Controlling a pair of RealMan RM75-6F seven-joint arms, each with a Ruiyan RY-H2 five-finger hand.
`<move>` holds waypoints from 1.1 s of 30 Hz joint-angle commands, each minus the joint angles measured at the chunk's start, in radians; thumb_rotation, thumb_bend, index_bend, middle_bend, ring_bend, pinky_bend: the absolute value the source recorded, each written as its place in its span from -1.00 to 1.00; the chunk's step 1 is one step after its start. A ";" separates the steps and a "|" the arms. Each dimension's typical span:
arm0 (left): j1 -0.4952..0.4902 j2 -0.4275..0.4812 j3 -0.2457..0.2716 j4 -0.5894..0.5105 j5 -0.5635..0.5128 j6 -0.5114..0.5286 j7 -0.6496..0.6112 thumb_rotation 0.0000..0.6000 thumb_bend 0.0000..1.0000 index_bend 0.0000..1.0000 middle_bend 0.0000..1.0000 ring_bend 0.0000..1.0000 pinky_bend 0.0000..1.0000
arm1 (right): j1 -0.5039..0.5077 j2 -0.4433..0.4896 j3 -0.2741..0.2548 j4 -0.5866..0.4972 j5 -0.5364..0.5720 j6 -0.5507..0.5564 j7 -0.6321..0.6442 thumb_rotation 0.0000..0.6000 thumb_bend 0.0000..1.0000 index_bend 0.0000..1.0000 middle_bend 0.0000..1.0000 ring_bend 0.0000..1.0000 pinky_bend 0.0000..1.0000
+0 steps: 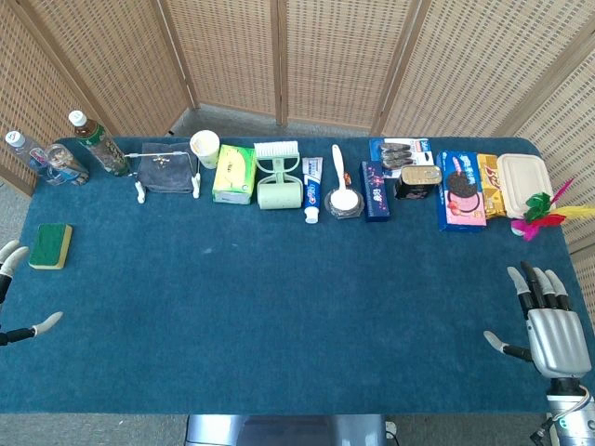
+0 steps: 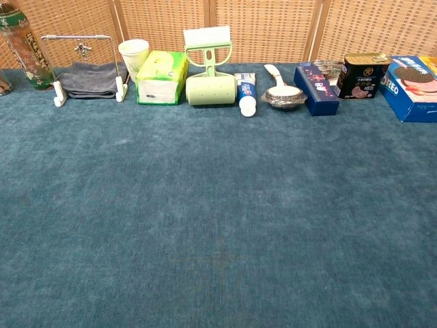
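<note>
**Both hands idle at the table's side edges**

The right hand (image 1: 550, 321) sits near the table's (image 1: 279, 316) right edge toward the near corner, fingers spread, holding nothing. The left hand (image 1: 14, 293) only pokes in at the left edge, fingers apart and empty, closest to the green sponge (image 1: 50, 245) lying just inside that edge. Everything else lines the far edge: bottles (image 1: 98, 144), towel rack (image 1: 165, 167), tissue pack (image 1: 234, 173), lint roller (image 1: 279, 177), toothpaste (image 1: 313, 189), Oreo box (image 1: 461, 190). Broad blue cloth stretches between the hands.
</note>
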 commanded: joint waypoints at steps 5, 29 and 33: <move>-0.001 -0.004 0.000 0.000 0.010 -0.009 0.009 0.28 -0.89 -0.94 -0.91 -0.75 -0.64 | -0.001 0.001 -0.001 0.000 0.000 -0.001 0.002 0.59 -1.00 -1.00 -1.00 -1.00 -1.00; -0.376 -0.224 -0.038 -0.085 0.333 -0.288 0.170 1.00 1.00 -0.58 1.00 1.00 1.00 | 0.004 0.007 0.008 -0.001 0.017 -0.011 0.023 0.58 -1.00 -1.00 -1.00 -1.00 -1.00; -0.440 -0.257 -0.038 -0.130 0.361 -0.379 0.267 1.00 1.00 -0.58 1.00 1.00 1.00 | 0.003 0.009 0.009 0.000 0.017 -0.010 0.028 0.57 -1.00 -1.00 -1.00 -1.00 -0.99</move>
